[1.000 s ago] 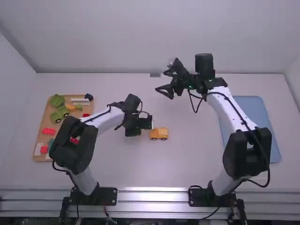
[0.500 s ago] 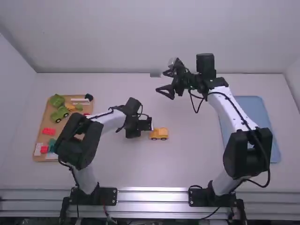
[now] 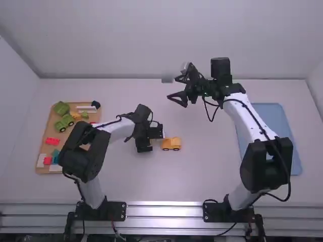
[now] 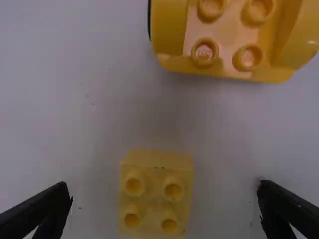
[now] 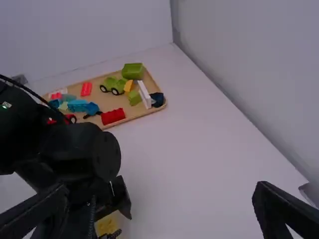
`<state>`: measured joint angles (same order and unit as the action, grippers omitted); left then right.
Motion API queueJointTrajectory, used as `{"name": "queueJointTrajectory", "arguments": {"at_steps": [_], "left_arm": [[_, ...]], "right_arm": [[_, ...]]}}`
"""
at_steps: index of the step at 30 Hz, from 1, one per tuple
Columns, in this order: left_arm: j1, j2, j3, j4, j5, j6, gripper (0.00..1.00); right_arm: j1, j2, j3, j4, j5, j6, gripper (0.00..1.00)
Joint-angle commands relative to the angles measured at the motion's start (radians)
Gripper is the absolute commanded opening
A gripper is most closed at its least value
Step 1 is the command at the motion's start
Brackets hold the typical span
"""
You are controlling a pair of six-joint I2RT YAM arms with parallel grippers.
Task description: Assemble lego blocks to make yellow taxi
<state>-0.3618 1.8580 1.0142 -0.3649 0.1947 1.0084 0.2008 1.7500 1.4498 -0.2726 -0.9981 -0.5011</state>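
One yellow block [image 4: 155,199] sits studs up between the left gripper's [image 3: 150,140] parted fingers, clear of both. Near it stands the yellow car [image 3: 171,143]. The right gripper [image 3: 174,88], spread wide, hangs well apart. The arms partly cover the wooden tray [image 3: 46,121] and blue tray [image 3: 275,118].

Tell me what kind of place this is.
Probably a robotics lab or test station: a left arm and right arm stand mounted at a white table, with toy blocks sorted onto a tray.
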Motion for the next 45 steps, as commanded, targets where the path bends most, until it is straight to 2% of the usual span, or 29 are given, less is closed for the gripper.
{"name": "queueJointTrajectory", "arguments": {"at_steps": [1, 2, 3, 4, 6, 10, 15, 19, 23, 26, 29, 30, 35, 36, 39, 42, 45], "left_arm": [[0.052, 0.009, -0.010, 0.002, 0.100, -0.014, 0.99], [0.070, 0.009, -0.013, 0.008, 0.141, -0.005, 0.99], [0.121, 0.009, -0.030, 0.031, 0.272, 0.047, 0.99], [0.132, 0.009, -0.035, 0.039, 0.302, 0.058, 0.99], [0.203, 0.009, -0.075, 0.105, 0.485, 0.113, 0.99], [0.302, 0.009, -0.202, 0.320, 0.752, 0.143, 0.99], [0.330, 0.022, -0.323, 0.594, 0.809, 0.016, 0.99], [0.323, 0.078, -0.360, 0.753, 0.816, -0.080, 0.99], [0.323, 0.138, -0.329, 0.749, 0.819, -0.077, 0.99], [0.323, 0.166, -0.287, 0.672, 0.818, -0.035, 1.00], [0.323, 0.168, -0.253, 0.551, 0.818, 0.114, 0.85], [0.323, 0.168, -0.252, 0.547, 0.818, 0.118, 0.84], [0.323, 0.168, -0.233, 0.474, 0.793, 0.196, 0.69], [0.323, 0.168, -0.233, 0.474, 0.793, 0.196, 0.69], [0.323, 0.168, -0.246, 0.489, 0.763, 0.197, 0.57], [0.322, 0.168, -0.263, 0.527, 0.759, 0.194, 0.52], [0.322, 0.168, -0.278, 0.562, 0.759, 0.193, 0.38]], "right_arm": [[-0.002, -0.009, 0.009, -0.002, -0.016, 0.004, 0.99], [-0.002, -0.009, 0.009, -0.002, -0.016, 0.003, 0.99], [-0.002, -0.009, 0.009, -0.002, -0.016, 0.004, 0.99], [-0.002, -0.009, 0.009, -0.002, -0.016, 0.004, 0.99], [-0.002, -0.009, 0.009, -0.002, -0.016, 0.003, 0.99], [0.006, -0.009, 0.009, 0.000, -0.015, 0.003, 0.99], [0.018, -0.009, 0.009, 0.003, -0.013, 0.003, 0.99], [0.030, -0.009, 0.009, 0.005, 0.011, 0.003, 0.99], [0.029, -0.009, 0.009, 0.003, 0.003, 0.003, 0.99], [0.029, -0.009, 0.009, 0.002, 0.003, 0.004, 0.99], [0.028, -0.009, 0.009, -0.001, 0.003, 0.004, 0.99], [0.028, -0.009, 0.009, -0.001, 0.003, 0.004, 0.99], [0.028, -0.009, 0.009, -0.001, 0.003, 0.003, 0.99], [0.028, -0.009, 0.009, -0.001, 0.003, 0.003, 0.99], [0.028, -0.009, 0.009, -0.001, 0.004, 0.003, 0.99], [0.028, -0.009, 0.009, -0.001, 0.003, 0.003, 0.99], [0.030, -0.009, 0.009, -0.001, 0.004, 0.004, 0.99]]}}
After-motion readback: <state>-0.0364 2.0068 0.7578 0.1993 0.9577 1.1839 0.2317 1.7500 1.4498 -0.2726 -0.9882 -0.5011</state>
